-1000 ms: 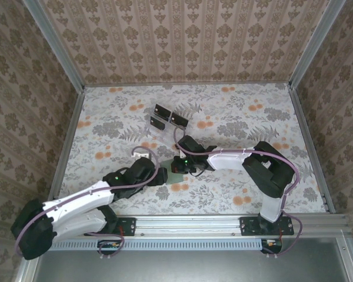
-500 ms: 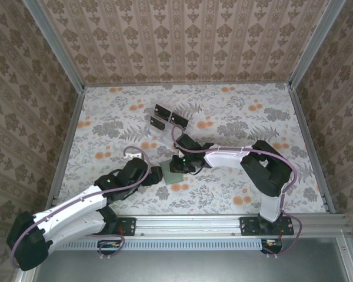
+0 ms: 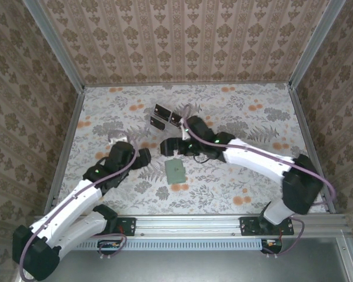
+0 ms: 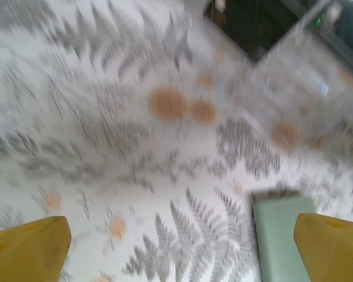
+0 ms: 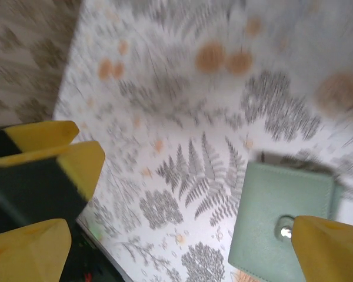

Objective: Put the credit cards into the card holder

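Both jaws gape wide and empty, the holder (image 3: 175, 171) lies flat mid-desk (image 3: 253, 117), and the cards (image 3: 162, 111) at its 12 o'clock look light, stiff and slick, probably best pinched by an edge.

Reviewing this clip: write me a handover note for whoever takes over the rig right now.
Left gripper: open, empty, left of the card holder.
Right gripper: open, empty, just beyond it.
The holder lies flat on the table, in neither gripper.
Credit cards: three black ones in the clear rack farther back.
Done: cannot tell whether any card is inside.
Left: just draw the arms back.
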You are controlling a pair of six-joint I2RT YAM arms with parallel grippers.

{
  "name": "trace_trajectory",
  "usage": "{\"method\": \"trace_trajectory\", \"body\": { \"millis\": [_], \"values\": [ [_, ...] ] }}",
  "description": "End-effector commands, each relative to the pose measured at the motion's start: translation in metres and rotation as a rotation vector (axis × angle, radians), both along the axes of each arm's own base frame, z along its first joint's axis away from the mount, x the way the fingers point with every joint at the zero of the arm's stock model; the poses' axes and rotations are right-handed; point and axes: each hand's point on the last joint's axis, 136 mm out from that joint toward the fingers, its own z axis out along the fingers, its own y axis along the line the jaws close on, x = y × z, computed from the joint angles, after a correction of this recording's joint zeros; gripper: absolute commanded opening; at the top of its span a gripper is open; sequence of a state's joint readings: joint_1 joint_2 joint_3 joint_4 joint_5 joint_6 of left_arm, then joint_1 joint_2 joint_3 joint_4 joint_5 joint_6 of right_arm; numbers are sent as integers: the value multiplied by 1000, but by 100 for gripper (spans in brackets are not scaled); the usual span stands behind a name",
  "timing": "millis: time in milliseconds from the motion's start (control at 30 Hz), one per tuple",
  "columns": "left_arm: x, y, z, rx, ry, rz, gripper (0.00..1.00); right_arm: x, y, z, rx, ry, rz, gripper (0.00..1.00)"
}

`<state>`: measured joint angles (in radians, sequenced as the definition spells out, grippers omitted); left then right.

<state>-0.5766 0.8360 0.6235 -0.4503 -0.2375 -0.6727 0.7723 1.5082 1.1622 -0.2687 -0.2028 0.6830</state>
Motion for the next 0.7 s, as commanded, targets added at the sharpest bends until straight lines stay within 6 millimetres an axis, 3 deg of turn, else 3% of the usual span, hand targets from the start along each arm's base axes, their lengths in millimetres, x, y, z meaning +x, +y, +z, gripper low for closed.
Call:
{"method": "trace_trajectory", "body": {
  "millis": [0, 133, 233, 367, 533, 667],
  "values": [
    [21, 30, 36, 157, -119, 38, 100, 14, -66, 28, -104, -138, -152, 100],
    [46, 58, 69, 360, -327, 86, 100, 28, -155, 41, -249, -273, -384, 100],
    [58, 82, 67, 475, -396, 129, 100, 33, -217, 42, -339, -368, -552, 100],
    [75, 107, 37, 512, -359, 160, 100, 35, -284, 34, -458, -453, -713, 100],
    [96, 130, -10, 516, -359, 187, 100, 40, -350, 5, -623, -501, -908, 100],
    [109, 141, -31, 494, -362, 195, 100, 50, -380, -21, -737, -482, -965, 100]
  ]
}}
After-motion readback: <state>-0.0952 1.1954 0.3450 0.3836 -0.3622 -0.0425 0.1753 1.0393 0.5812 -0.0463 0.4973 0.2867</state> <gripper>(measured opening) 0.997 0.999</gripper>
